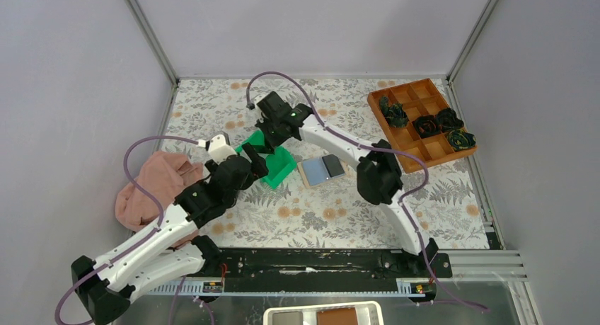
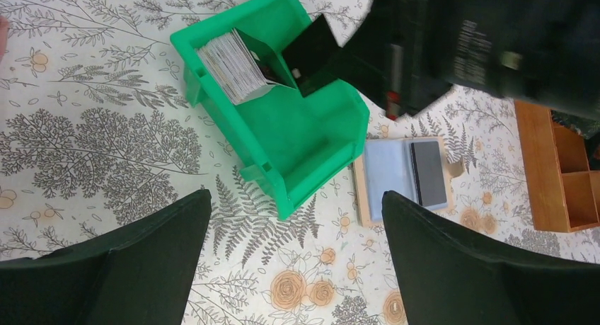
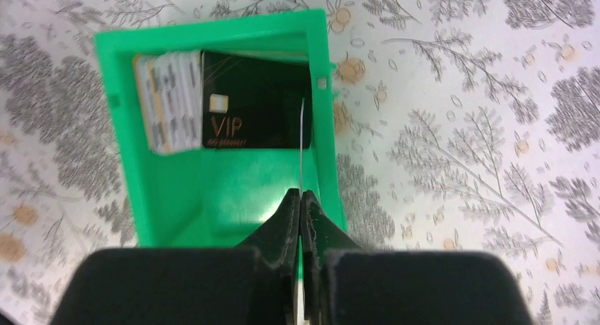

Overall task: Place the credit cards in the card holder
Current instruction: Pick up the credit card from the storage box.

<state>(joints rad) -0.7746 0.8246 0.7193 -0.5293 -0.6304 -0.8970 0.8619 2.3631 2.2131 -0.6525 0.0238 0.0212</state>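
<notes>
A green tray (image 1: pixel 281 170) holds a stack of credit cards (image 2: pixel 228 64) stood on edge, with a black VIP card (image 3: pixel 247 102) leaning against them. My right gripper (image 3: pixel 301 197) hangs over the tray, shut on one black credit card (image 2: pixel 313 50), which shows edge-on in the right wrist view. The card holder (image 1: pixel 322 170) lies open to the right of the tray, blue-grey face up, with a dark card (image 2: pixel 429 173) on its right half. My left gripper (image 2: pixel 297 204) stands open over the table just left of the tray, holding nothing.
An orange-brown compartment box (image 1: pixel 421 123) with dark rosette lumps (image 1: pixel 447 120) sits at the back right. A pink cloth (image 1: pixel 159 187) lies bunched under the left arm. Grey walls close in the table on three sides.
</notes>
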